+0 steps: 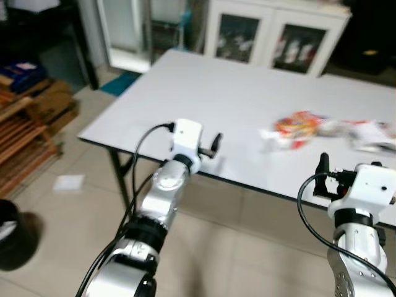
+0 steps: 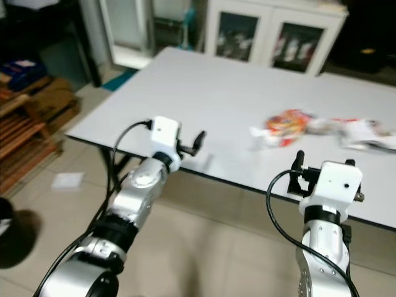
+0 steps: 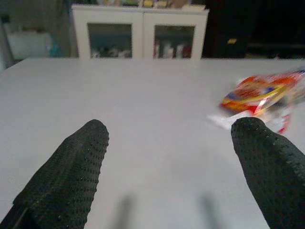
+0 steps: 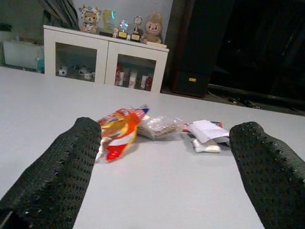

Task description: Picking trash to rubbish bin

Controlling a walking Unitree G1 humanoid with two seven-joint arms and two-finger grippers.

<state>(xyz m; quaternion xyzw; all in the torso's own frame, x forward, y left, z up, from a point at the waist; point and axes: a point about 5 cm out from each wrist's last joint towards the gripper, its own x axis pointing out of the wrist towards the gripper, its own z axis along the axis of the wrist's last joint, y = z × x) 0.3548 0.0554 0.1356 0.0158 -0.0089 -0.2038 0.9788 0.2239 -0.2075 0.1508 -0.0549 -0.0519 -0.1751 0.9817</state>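
With its fingers spread and empty, the right tool (image 4: 162, 167) should advance level over the tabletop (image 4: 157, 191) toward the orange snack wrapper (image 4: 119, 131), closing low on it.

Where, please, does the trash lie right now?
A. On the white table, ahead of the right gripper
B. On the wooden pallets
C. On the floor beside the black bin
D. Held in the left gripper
A: the trash rests on the white table, ahead of the open right gripper; the left gripper is open and holds nothing.
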